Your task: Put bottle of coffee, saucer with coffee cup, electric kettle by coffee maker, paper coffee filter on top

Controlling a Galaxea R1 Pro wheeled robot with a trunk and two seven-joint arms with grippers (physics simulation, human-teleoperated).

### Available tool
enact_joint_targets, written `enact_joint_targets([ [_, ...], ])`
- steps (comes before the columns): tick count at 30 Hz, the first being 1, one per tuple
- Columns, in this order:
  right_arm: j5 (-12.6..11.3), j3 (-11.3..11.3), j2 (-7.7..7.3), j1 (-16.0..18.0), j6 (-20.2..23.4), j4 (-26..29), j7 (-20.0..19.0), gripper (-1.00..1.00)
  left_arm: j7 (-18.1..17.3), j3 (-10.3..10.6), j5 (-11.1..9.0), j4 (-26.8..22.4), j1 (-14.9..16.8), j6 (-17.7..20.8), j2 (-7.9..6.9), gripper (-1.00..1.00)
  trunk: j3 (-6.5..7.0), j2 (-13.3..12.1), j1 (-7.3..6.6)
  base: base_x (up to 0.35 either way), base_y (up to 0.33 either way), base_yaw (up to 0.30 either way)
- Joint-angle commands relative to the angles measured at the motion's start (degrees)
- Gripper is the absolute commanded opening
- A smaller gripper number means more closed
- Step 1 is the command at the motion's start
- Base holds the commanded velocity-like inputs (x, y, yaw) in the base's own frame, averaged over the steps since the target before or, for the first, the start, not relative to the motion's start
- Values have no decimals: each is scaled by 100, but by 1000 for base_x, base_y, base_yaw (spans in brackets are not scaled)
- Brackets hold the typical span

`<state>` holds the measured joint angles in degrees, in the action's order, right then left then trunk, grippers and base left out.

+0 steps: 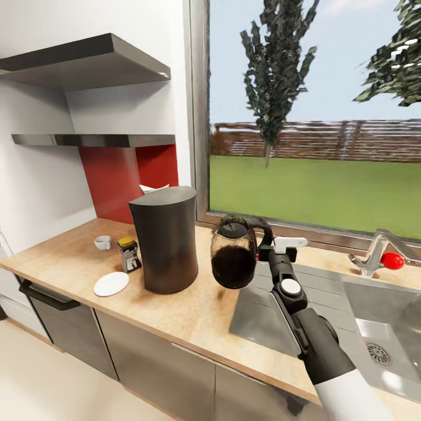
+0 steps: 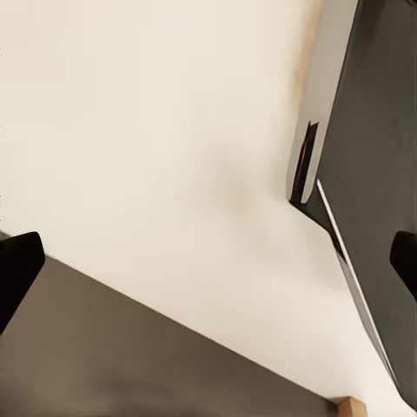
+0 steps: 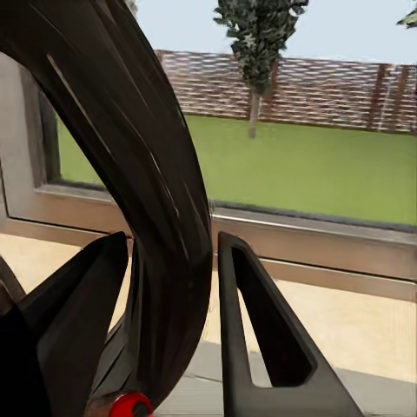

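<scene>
The tall dark coffee maker (image 1: 164,240) stands on the wooden countertop (image 1: 193,316). A white paper filter (image 1: 152,188) peeks out behind its top edge. To its left are the small yellow-lidded coffee bottle (image 1: 128,255), a white cup (image 1: 102,242) and a white saucer (image 1: 111,284), each apart from the others. My right gripper (image 1: 266,250) is shut on the handle of the dark electric kettle (image 1: 234,252), which hangs tilted above the counter right of the coffee maker. In the right wrist view the fingers (image 3: 261,339) clamp the curved kettle handle (image 3: 148,174). My left gripper (image 2: 208,265) is open over pale floor.
A steel sink (image 1: 374,327) with drainboard (image 1: 263,316) lies right of the kettle, with a faucet (image 1: 374,257) bearing a red knob behind it. Two dark shelves (image 1: 99,139) hang above the counter's left end. Dark cabinet fronts (image 2: 373,174) run below.
</scene>
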<state>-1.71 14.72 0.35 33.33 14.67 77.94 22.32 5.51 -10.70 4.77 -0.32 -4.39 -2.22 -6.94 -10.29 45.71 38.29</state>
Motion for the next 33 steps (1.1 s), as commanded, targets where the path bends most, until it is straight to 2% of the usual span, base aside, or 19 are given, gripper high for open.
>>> enact_joint_targets([
  [1, 5, 13, 0, 7, 34, 6, 36, -100, 12, -42, 50, -3, -1, -15, 0, 100, -7, 7, 1, 0, 238, 0],
  [8, 9, 7, -1, 7, 28, -19, 36, -100, 19, -45, 55, -3, -1, -12, 6, 100, -7, 7, 1, 44, 145, 0],
  [9, -39, 35, 32, -27, -5, -55, 36, -100, 11, -29, 78, -24, -4, -39, -27, 100, -7, 7, 1, 0, 0, 0],
  [13, -88, 32, 161, -86, -129, -189, 38, -100, 11, -54, 63, -21, -9, 5, -7, 100, -7, 7, 1, 0, 0, 0],
  [18, -28, 23, 280, -131, 26, -37, 44, -100, 11, -63, 43, -21, -9, 19, 11, 100, -7, 7, 1, 0, 0, 0],
  [25, -23, 15, 286, -193, 131, 144, 46, -100, 11, -63, 42, -20, -10, 12, 17, 100, -7, 7, 1, 0, 0, 0],
  [33, -22, -4, 275, -213, -83, -146, 53, -100, 11, -55, 49, -20, -11, -2, 18, 100, -7, 7, 1, 0, 0, 0],
])
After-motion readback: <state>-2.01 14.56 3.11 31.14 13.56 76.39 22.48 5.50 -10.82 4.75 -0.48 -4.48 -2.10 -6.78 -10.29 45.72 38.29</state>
